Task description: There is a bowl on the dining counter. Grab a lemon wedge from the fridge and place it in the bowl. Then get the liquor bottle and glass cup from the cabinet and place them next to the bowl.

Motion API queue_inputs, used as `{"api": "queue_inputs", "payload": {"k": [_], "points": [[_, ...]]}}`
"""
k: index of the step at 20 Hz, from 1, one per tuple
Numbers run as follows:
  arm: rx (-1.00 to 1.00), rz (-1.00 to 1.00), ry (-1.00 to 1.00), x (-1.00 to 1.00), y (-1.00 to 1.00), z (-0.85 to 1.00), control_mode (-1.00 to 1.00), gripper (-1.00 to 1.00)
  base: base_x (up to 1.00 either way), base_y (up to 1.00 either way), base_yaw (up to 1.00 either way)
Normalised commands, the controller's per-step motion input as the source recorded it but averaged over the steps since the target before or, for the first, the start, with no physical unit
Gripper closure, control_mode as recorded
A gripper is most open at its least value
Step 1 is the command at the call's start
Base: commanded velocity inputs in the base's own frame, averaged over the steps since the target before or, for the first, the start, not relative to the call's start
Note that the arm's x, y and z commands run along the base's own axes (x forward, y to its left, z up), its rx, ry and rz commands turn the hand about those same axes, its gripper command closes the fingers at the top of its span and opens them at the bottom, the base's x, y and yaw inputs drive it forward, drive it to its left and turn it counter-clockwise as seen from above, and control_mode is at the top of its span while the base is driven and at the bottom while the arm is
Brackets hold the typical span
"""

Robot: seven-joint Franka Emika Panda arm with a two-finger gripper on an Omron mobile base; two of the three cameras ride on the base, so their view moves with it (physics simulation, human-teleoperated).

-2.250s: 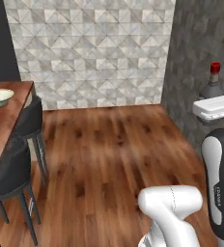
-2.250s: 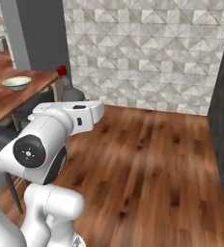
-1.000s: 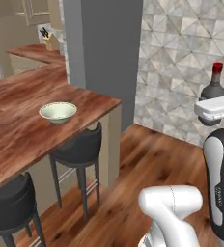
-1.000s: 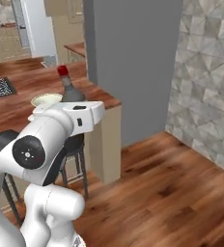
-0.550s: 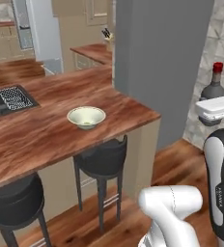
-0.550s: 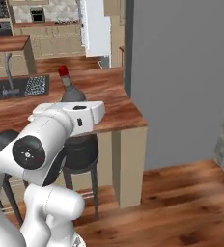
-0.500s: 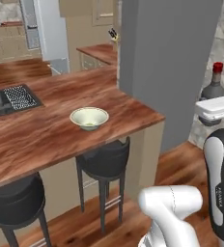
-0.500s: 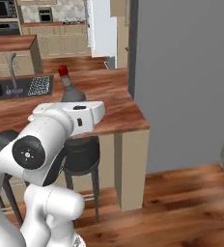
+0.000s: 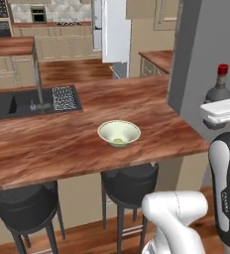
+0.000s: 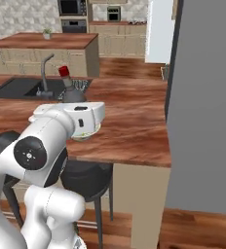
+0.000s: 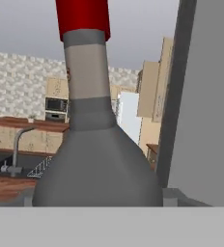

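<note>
Bottle (image 11: 97, 144) stands upright, gripped in the wide-set end effector (image 9: 221, 110); the bowl (image 9: 119, 133) lies left and lower on the bench (image 9: 47, 144), needing leftward carry.

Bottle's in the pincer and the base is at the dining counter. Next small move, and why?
Probably carry the liquor bottle forward and left over the dining counter toward the bare wood beside the bowl. The pincer holds the bottle upright at its wide base, off the counter's end, and the bowl already has something small and yellow-green in it.
</note>
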Motion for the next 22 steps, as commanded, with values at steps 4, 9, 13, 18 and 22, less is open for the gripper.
{"api": "queue_inputs", "payload": {"k": [4, 9, 13, 18, 22], "points": [[0.00, 0.00, 0.00, 0.00, 0.00, 0.00, 1.00, 1.00, 0.52, -0.38, 0.48], [-0.01, 0.44, 0.13, 0.62, -0.58, -0.39, -1.00, 1.00, 0.00, 0.00, 0.00], [0.00, 0.39, 0.14, 0.98, -0.72, -0.38, -1.00, 1.00, 0.00, 0.00, 0.00], [0.00, 0.38, 0.06, 1.00, -0.33, -0.67, -1.00, 1.00, 0.00, 0.00, 0.00], [-0.01, 0.30, 0.00, 0.97, -0.02, -0.99, -1.00, 1.00, 0.00, 0.00, 0.00]]}}
